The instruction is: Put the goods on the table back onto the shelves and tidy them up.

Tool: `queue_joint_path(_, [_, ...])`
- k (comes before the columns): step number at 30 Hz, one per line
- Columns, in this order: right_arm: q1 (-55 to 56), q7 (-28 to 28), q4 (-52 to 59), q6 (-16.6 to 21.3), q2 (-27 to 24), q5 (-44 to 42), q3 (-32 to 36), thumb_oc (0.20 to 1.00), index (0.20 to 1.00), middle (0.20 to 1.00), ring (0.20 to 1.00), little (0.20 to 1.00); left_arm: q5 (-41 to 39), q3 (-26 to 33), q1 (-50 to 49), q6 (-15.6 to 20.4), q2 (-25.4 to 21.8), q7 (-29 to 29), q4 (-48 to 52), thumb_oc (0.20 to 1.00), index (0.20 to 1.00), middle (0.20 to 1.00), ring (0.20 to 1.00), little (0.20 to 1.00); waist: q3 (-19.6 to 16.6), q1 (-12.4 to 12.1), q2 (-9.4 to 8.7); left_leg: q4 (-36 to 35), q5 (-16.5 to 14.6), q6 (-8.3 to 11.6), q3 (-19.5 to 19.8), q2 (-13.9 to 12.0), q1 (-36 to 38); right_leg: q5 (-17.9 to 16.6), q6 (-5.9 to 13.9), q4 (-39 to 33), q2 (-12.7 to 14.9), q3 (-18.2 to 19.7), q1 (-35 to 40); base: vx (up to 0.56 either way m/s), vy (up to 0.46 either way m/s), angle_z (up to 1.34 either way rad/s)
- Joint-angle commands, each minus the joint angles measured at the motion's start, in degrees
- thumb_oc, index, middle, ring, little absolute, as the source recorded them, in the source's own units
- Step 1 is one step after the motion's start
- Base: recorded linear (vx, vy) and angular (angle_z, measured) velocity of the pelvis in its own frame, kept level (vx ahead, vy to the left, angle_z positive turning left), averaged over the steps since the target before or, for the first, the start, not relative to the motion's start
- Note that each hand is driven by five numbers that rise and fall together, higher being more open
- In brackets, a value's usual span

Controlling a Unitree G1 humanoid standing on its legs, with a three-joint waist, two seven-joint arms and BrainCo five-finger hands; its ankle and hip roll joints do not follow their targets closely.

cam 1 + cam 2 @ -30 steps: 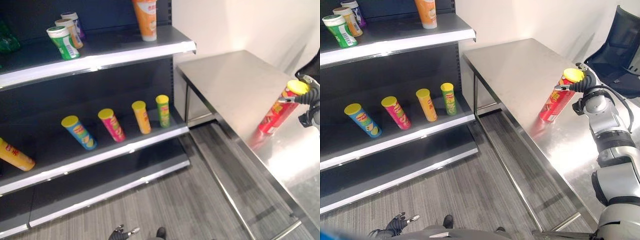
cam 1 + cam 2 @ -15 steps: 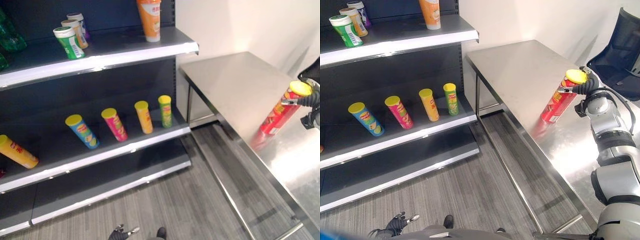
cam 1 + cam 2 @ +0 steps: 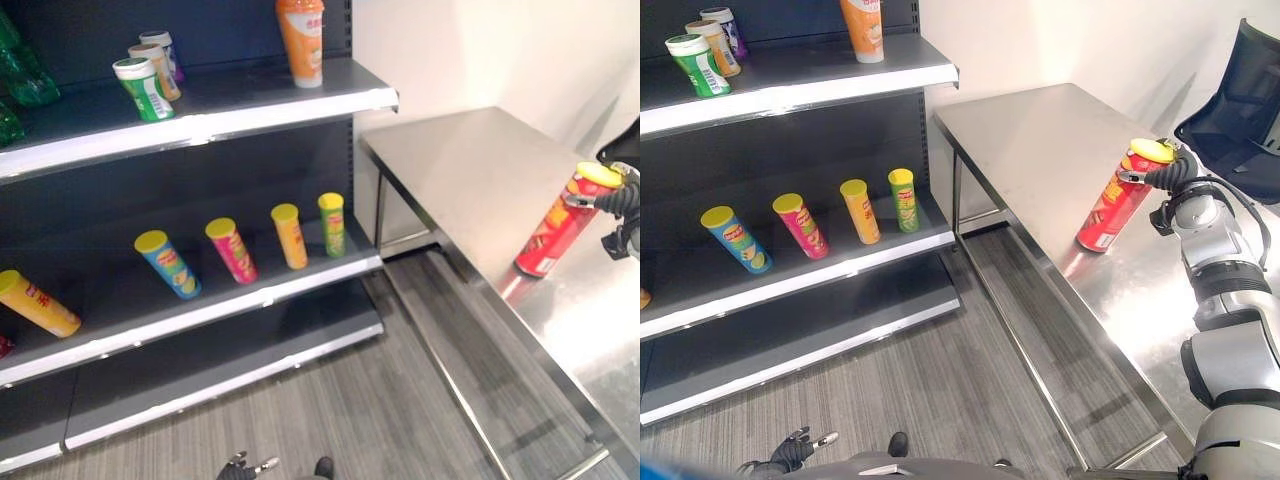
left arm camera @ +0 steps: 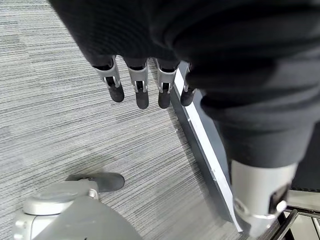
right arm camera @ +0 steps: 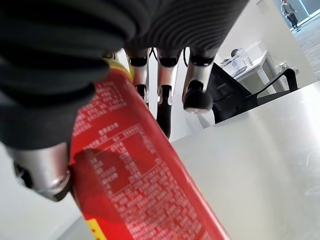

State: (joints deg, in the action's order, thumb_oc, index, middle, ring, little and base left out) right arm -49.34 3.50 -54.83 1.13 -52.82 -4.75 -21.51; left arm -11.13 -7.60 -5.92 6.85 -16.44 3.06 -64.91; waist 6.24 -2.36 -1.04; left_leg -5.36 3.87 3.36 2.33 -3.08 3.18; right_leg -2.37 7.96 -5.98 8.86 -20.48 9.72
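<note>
A red chip can [image 3: 1118, 199] with a yellow lid stands upright on the steel table [image 3: 1040, 140], its base near the table's front edge. My right hand [image 3: 1170, 172] is shut on the can's top just under the lid. In the right wrist view the can [image 5: 135, 175] lies against the palm, with the fingers [image 5: 167, 100] reaching past it. My left hand [image 3: 790, 450] hangs low over the grey floor, its fingers [image 4: 141, 92] straight, open and holding nothing.
The dark shelf unit stands left of the table. Its middle shelf [image 3: 840, 270] carries blue [image 3: 733, 239], pink [image 3: 800, 225], orange [image 3: 860, 210] and green [image 3: 903, 199] cans. The upper shelf [image 3: 820, 85] holds several more cans. A black chair [image 3: 1240, 100] stands behind the table.
The whole picture has shifted slightly, so the camera moved. The red can stays upright in my right hand at much the same spot on the table.
</note>
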Motion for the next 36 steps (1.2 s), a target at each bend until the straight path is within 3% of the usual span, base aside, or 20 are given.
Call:
queue_joint_path(1, [-5.21,2.03,3.19,1.66,-2.41,-0.22,-2.44,0.2,0.2,0.2,0.2,0.2,-2.21,-2.2,4.09,0.42,-4.06,0.25,-0.92,1.0,1.0,1.0,1.0,1.0,0.58,-1.34,-2.23,0.36,-4.66,3.96,-4.54,-3.13,1.77,9.17,0.69,1.13,-0.13,-0.58,4.03,0.0,0.0,0.0])
queue_joint_path(4, [3.91,5.56,24.14,4.77,-4.23,-0.44,6.26,0.2,0.2,0.2,0.2,0.2,-1.73,0.43,4.88,0.32,-3.58,0.85,-1.44,1.0,1.0,1.0,1.0,1.0,0.63,0.03,-1.61,0.36,-5.02,4.04,-5.34,-3.34,2.38,9.36,0.67,1.24,-0.09,0.1,3.97,-0.02,-0.01,-0.03])
queue_joint_path(8, [13.57,5.05,42.21,8.93,-3.96,-1.51,14.81,0.2,0.2,0.2,0.2,0.2,-0.71,1.51,5.43,0.47,-2.71,0.97,-1.34,1.0,1.0,1.0,1.0,1.0,0.59,0.57,-1.28,0.38,-4.72,4.77,-5.8,-4.17,2.73,10.03,0.22,1.39,-0.53,0.44,4.13,-0.05,-0.068,-0.03])
queue_joint_path(12, [15.98,3.34,50.7,10.62,-4.03,-1.08,16.03,0.2,0.2,0.2,0.2,0.2,-0.64,1.79,5.42,0.6,-2.11,0.79,-0.9,1.0,1.0,1.0,1.0,1.0,0.8,0.58,-0.82,0.67,-3.59,5.95,-5.55,-5.52,2.38,11.08,-0.81,1.32,-1.72,0.54,4.39,-0.08,-0.107,-0.04])
queue_joint_path(14, [16.35,2.6,56.07,11.99,-3.66,-1.38,16.28,0.2,0.2,0.2,0.2,0.2,-1.41,1.79,6.07,0.91,-1.97,0.91,0.15,1.0,1.0,1.0,1.0,1.0,2.22,-0.24,-0.13,1.04,-0.27,7.97,-3.6,-7.55,-0.64,12.19,-2.41,0.98,-3.95,-0.18,3.74,-0.25,-0.235,0.11])
queue_joint_path(17, [15.9,2.39,58.48,12.57,-4.0,-1.13,15.7,0.2,0.2,0.2,0.2,0.2,-2.53,1.86,7.05,1.2,-2.06,1.14,1.31,1.0,1.0,1.0,1.0,1.0,4.18,-1.17,0.46,1.39,3.15,9.53,-1.63,-8.44,-4.42,12.89,-3.04,0.98,-4.61,-2.05,3.11,-0.2,-0.083,0.26])
queue_joint_path(18, [16.38,3.19,59.41,12.44,-4.68,-0.41,16.38,0.2,0.2,0.2,0.2,0.2,-1.96,1.53,6.66,1.25,-0.54,2.05,1.88,1.0,1.0,1.0,1.0,1.0,5.15,-1.85,0.44,2.01,4.36,9.83,-1.76,-8.75,-6.29,12.96,-3.14,0.98,-4.27,-3.5,3.03,-0.37,-0.025,0.88])
queue_joint_path(19, [20.75,3.66,60.05,12.5,-6.62,1.63,19.72,0.2,0.2,0.2,0.2,0.2,-1.01,1.83,3.4,2.07,0.07,2.63,4.84,1.0,1.0,1.0,1.0,1.0,6.06,-2.54,0.42,2.87,4.86,9.35,-4.54,-9.52,-7.8,12.34,-3.02,0.98,-3.24,-6.27,2.43,-0.28,0.027,1.13])
queue_joint_path(21, [21.65,3.69,60.08,12.52,-6.83,2.12,20.33,0.2,0.2,0.2,0.2,0.2,-0.86,1.79,2.56,1.85,0.45,1.63,4.16,1.0,1.0,1.0,1.0,1.0,6.01,-2.58,0.28,3.23,4.48,9.21,-6.13,-10.53,-7.46,12.12,-2.83,0.98,-2.65,-7.17,2.08,-0.15,0.086,1.43])
queue_joint_path(24, [22.17,3.4,60.69,11.71,-5.64,3.06,19.53,0.2,0.2,0.2,0.2,0.2,-1.84,0.85,6.52,1.9,2.26,2.26,3.36,1.0,1.0,1.0,1.0,1.0,4.68,0.86,1.18,4.12,4.84,10.48,-9.76,-17.73,-1.66,9.79,-1.94,1.42,0.63,-9.1,0.41,-0.1,0.316,0.9])
queue_joint_path(27, [24.63,3.49,62.05,11.55,-6.39,3.44,21.15,0.2,0.2,0.2,0.2,0.2,-1.59,0.62,6.54,1.9,2.92,2.68,3.11,1.0,1.0,1.0,1.0,1.0,3.87,2.63,1.98,4.45,7.5,11.41,-11.46,-20.87,1.16,8.21,-0.8,2.53,3.18,-11.07,-0.59,-0.05,0.318,0.58])
queue_joint_path(28, [24.8,3.48,62.13,11.53,-6.4,3.44,21.3,0.2,0.2,0.2,0.2,0.2,-1.59,0.56,6.53,1.9,2.91,2.69,3.11,1.0,1.0,1.0,1.0,1.0,3.84,2.59,1.97,4.39,7.54,11.4,-11.45,-20.84,1.17,8.23,-0.78,2.59,3.21,-11.09,-0.62,0.04,0.354,0.52])
queue_joint_path(29, [27.49,3.39,63.36,11.37,-6.53,3.95,23.55,0.2,0.2,0.2,0.2,0.2,-0.83,0.78,6.21,1.62,3.22,2.34,2.4,1.0,1.0,1.0,1.0,1.0,2.8,3.66,2.41,3.95,5.19,11.64,-12.58,-20.9,3.0,7.78,0.67,3.29,4.94,-11.36,-0.56,0.06,0.361,0.43])
queue_joint_path(31, [30.43,3.38,63.7,10.62,-6.11,4.88,26.25,0.2,0.2,0.2,0.2,0.2,-0.09,0.69,6.14,1.21,2.98,1.78,2.39,1.0,1.0,1.0,1.0,1.0,2.0,4.11,2.4,3.65,1.25,10.83,-15.09,-19.77,2.9,6.53,1.45,4.62,7.21,-12.4,-0.46,0.07,0.417,0.42])
queue_joint_path(33, [31.56,3.64,64.18,10.35,-5.6,5.27,27.41,0.2,0.2,0.2,0.2,0.2,0.37,0.38,6.41,1.05,2.89,1.68,2.09,1.0,1.0,1.0,1.0,1.0,1.73,4.07,1.95,4.04,-0.51,10.06,-15.82,-18.76,2.63,5.7,2.23,5.28,8.85,-12.93,-0.24,0.05,0.366,0.71])
queue_joint_path(34, [34.16,4.26,64.3,9.68,-3.22,6.46,29.58,0.2,0.2,0.2,0.2,0.2,1.89,-0.02,7.12,0.58,2.69,1.4,1.39,1.0,1.0,1.0,1.0,1.0,1.2,4.06,0.76,3.44,-3.93,8.25,-16.4,-15.34,3.29,3.52,3.99,7.28,12.96,-13.67,-0.25,0.06,0.492,0.68])
queue_joint_path(36, [35.27,4.44,64.66,8.96,-1.58,7.79,30.61,0.2,0.2,0.2,0.2,0.2,3.15,0.03,7.62,0.42,1.73,1.26,1.19,1.0,1.0,1.0,1.0,1.0,0.93,3.72,-0.79,2.13,-6.24,5.86,-16.36,-11.33,3.82,0.9,5.61,8.98,16.68,-13.51,-0.76,0.04,0.457,0.25])
